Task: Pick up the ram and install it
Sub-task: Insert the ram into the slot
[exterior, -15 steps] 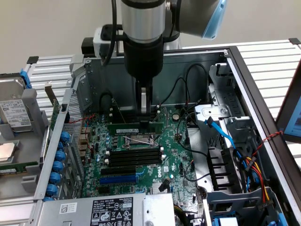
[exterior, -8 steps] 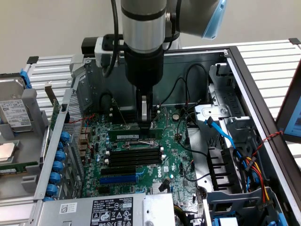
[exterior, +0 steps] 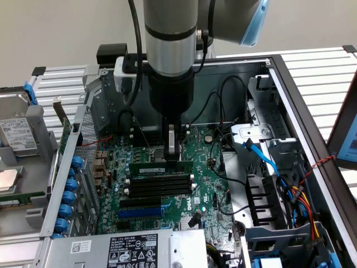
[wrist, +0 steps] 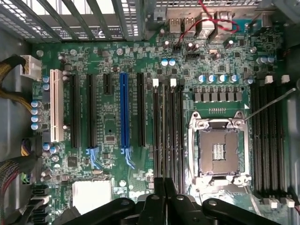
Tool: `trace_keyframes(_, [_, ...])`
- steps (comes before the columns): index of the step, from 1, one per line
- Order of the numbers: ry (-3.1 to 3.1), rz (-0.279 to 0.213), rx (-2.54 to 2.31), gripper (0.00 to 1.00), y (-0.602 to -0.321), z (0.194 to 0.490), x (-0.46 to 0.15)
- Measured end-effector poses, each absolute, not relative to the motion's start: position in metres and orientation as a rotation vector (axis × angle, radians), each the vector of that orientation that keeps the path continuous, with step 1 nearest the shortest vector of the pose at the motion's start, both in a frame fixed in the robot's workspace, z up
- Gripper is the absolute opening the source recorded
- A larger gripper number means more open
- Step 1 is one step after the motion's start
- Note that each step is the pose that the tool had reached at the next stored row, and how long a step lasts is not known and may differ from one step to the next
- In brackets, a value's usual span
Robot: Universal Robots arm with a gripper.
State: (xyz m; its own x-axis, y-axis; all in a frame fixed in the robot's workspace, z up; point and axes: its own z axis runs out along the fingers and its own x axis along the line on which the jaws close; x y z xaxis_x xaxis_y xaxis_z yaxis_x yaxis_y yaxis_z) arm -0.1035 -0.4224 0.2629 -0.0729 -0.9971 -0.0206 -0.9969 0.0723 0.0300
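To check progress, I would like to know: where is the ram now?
In the exterior view, the ram stands on edge near the middle of the board, directly under the tool, on the far side of the black slots.

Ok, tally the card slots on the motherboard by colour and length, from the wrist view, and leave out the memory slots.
Long white plastic card slot: 1
Long blue plastic card slot: 1
Long black plastic card slots: 3
Short black plastic card slot: 1
Total: 6
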Motion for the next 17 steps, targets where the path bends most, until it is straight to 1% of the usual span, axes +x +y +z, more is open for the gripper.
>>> trace_keyframes(12, [-2.290,-0.055,2.143,0.12,-0.423,0.241,-0.107])
trace_keyframes(17, [-2.292,-0.052,2.145,0.12,-0.423,0.240,-0.108])
